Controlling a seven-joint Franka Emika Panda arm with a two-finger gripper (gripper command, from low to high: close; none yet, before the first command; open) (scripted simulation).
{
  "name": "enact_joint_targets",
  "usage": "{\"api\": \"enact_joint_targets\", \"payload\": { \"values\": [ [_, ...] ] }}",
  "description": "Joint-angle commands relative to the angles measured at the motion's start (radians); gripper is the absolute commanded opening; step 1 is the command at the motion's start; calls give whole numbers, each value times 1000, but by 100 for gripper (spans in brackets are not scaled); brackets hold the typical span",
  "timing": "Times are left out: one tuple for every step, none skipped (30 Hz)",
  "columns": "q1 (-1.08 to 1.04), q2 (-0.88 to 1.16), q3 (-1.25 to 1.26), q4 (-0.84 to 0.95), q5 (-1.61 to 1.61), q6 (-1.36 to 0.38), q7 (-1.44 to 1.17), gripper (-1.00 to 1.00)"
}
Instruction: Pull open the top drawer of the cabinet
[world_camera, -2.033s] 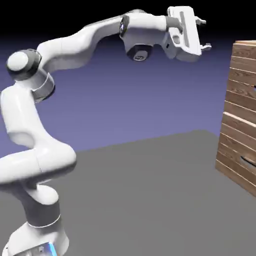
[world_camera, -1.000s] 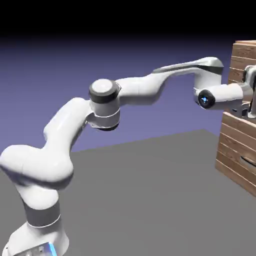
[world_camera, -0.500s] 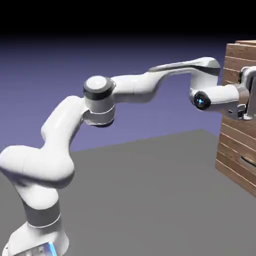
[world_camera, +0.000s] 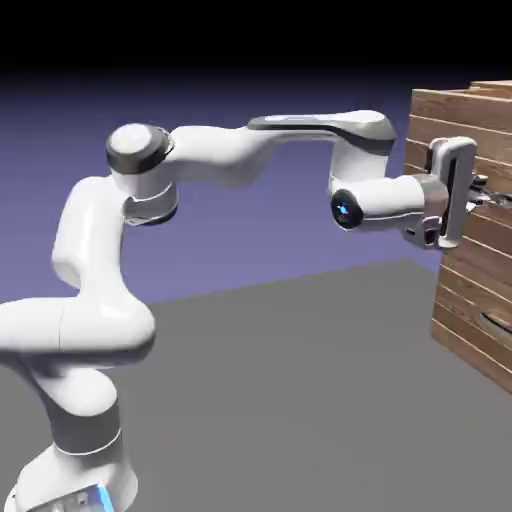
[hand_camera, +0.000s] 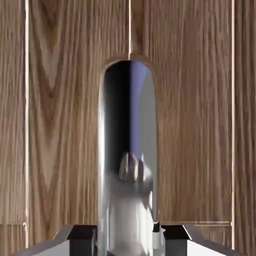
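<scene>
The cabinet (world_camera: 468, 335) of brown wood planks stands at the exterior view's right edge. Its top drawer (world_camera: 438, 118) juts out to the left, past the cabinet's lower front. My gripper (world_camera: 484, 196) is level against the drawer front, shut on the drawer's handle. In the hand view the drawer's wood (hand_camera: 55, 125) fills the picture. The shiny dark handle (hand_camera: 127, 150) runs up the middle from between my fingertips (hand_camera: 82, 239), and my gripper (hand_camera: 129, 236) is shut on it.
The lower drawer's dark curved handle (world_camera: 495, 322) shows on the cabinet front below my hand. The grey table (world_camera: 290, 400) stretches from the robot's base to the cabinet's foot.
My gripper has shut on the handle at the cabinet front. The arm has since drawn back to the exterior view's left, and the top drawer's front has slid out with it.
</scene>
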Motion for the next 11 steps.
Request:
{"api": "enact_joint_targets", "payload": {
  "values": [
    [32, 3, -23, -36, -6, -10, -3, -100],
    [65, 4, -46, -73, -10, -19, -8, -100],
    [98, 4, -70, -109, -14, -29, -12, -100],
    [132, 3, -95, -145, -18, -38, -16, -100],
    [165, 0, -121, -181, -23, -48, -18, -100],
    [199, -4, -147, -218, -29, -57, -19, -100],
    [228, -8, -170, -249, -35, -64, -19, -100],
    [228, -8, -170, -249, -35, -64, -19, 100],
    [228, -8, -170, -249, -35, -64, -19, 100],
    [264, -15, -198, -285, -43, -71, -20, 100],
    [299, -21, -226, -321, -51, -78, -21, 100]
  ]
}}
